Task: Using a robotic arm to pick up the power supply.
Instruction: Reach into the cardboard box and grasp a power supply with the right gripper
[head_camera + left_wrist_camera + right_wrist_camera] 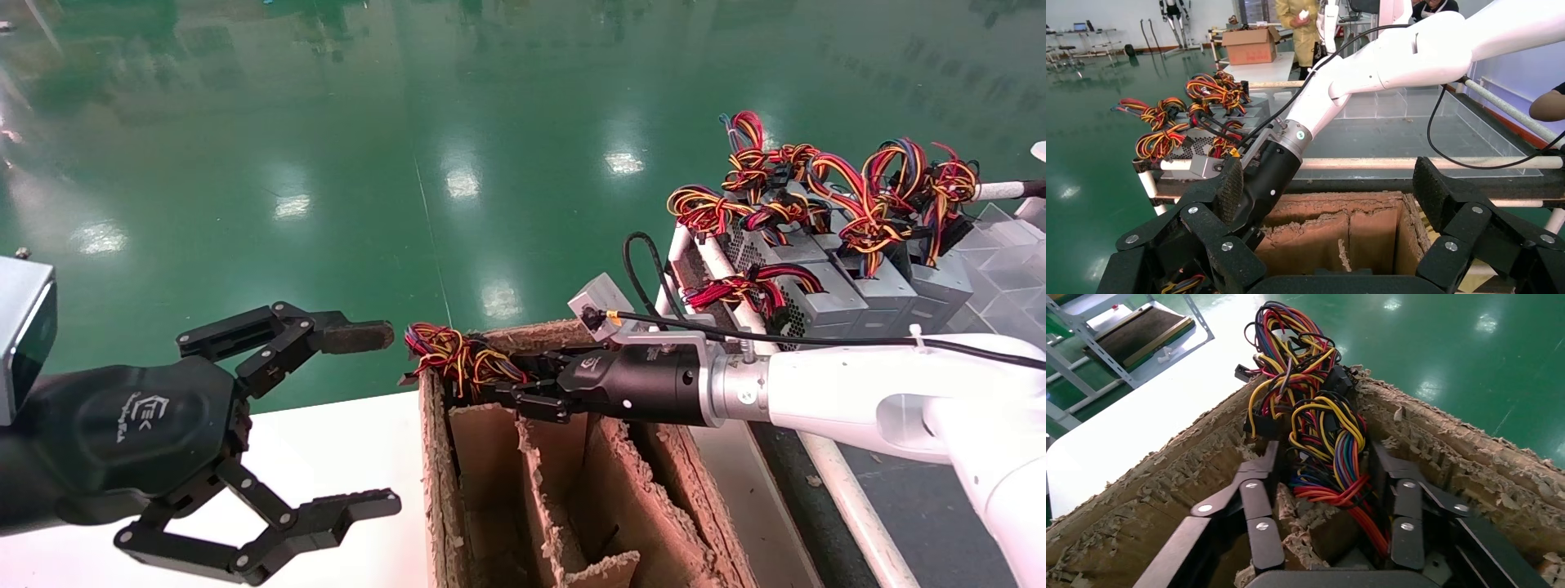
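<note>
the power supply [1352, 554] sits in the cardboard box [433, 457], its red, yellow and black wires [1315, 435] trailing toward 10 o'clock. the right hand [523, 384] straddles the wires, narrowly open; the left hand [368, 420] hangs wide open at 8 o'clock.

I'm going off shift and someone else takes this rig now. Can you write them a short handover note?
Right gripper: reached into the far corner of the torn cardboard box, jaws open on either side of a wire bundle; nothing gripped yet.
Left gripper: open, idle above the white table.
Power supply body in the box: barely visible under its wires.
More power supplies sit on the rack at right.
Still to do: close, lift out.
</note>
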